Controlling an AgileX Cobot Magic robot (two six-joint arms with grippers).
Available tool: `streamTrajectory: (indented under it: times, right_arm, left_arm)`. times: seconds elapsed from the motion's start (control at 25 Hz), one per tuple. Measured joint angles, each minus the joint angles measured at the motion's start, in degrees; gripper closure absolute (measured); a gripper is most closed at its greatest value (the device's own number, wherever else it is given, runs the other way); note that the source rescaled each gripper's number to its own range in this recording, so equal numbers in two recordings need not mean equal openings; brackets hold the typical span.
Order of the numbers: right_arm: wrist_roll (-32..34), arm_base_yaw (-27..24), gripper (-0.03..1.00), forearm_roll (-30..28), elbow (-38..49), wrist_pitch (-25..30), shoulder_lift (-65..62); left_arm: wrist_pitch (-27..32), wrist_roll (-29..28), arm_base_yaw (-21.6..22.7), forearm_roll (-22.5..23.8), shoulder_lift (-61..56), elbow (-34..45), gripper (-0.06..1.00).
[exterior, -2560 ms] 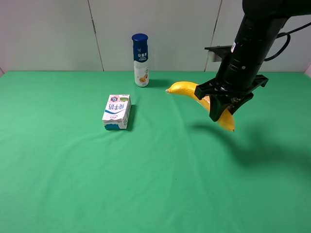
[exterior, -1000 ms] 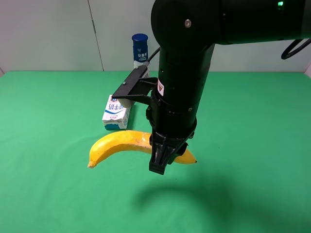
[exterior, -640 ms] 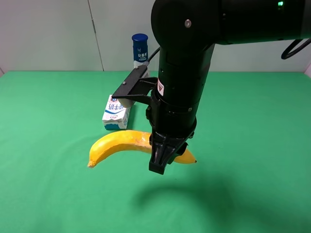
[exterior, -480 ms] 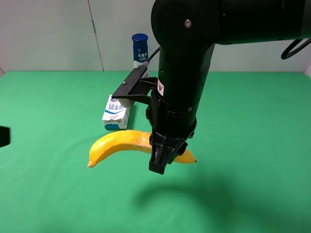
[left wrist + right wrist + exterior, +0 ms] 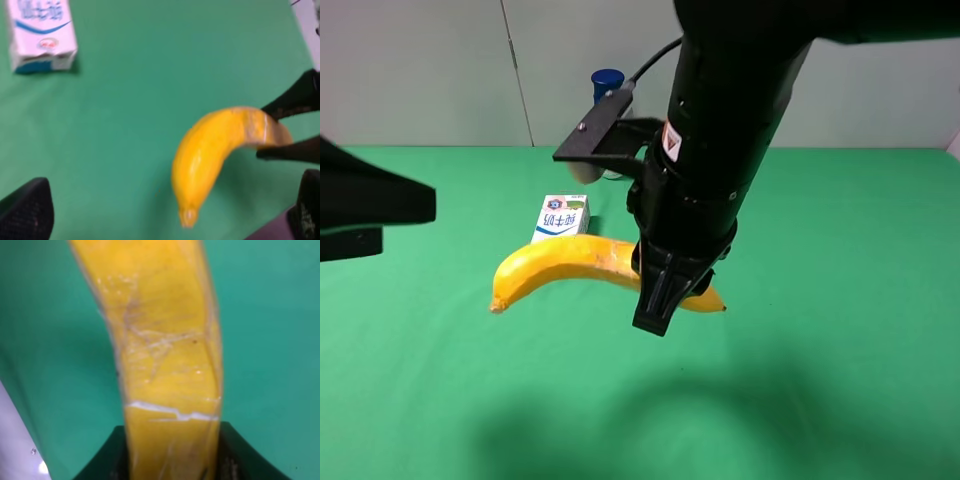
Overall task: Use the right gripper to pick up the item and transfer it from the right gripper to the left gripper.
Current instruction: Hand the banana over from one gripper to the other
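The left gripper (image 5: 390,215) has just slid in at the left edge, so the handover looks close. The banana (image 5: 565,268) hangs in the air mid-frame, in front of the carton (image 5: 560,218), a bit higher than before. The right gripper (image 5: 665,300) is clamped tight near its right end. The left fingers (image 5: 27,210) are wide apart (touching nothing yet)

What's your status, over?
Right gripper shut on banana, held above table. Left gripper open, short of banana's free end. Nothing between them.
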Motion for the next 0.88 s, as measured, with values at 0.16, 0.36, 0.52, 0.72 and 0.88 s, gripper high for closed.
streamTrajectory:
  times: [0.16,0.36,0.52,0.72,0.88]
  right_arm:
    - [0.0,0.0,0.97,0.0,0.0,-0.71,-0.25]
    - [0.0,0.0,0.97,0.0,0.0,-1.96,-0.25]
    - [0.0,0.0,0.97,0.0,0.0,-2.57,-0.25]
    - [0.0,0.0,0.97,0.0,0.0,-2.8,-0.25]
    - [0.0,0.0,0.97,0.0,0.0,-2.8,-0.25]
  left_arm:
    - [-0.18,6.05,0.0,-6.95,5.7,0.0,0.0]
    - [0.41,12.21,-0.19,-13.25,12.92,-0.04,0.0]
    - [2.3,16.24,-0.19,-17.09,18.19,-0.04,0.0]
    - [5.24,18.77,-0.19,-18.32,24.27,-0.04,0.0]
    - [6.98,20.9,-0.19,-20.29,28.41,-0.04,0.0]
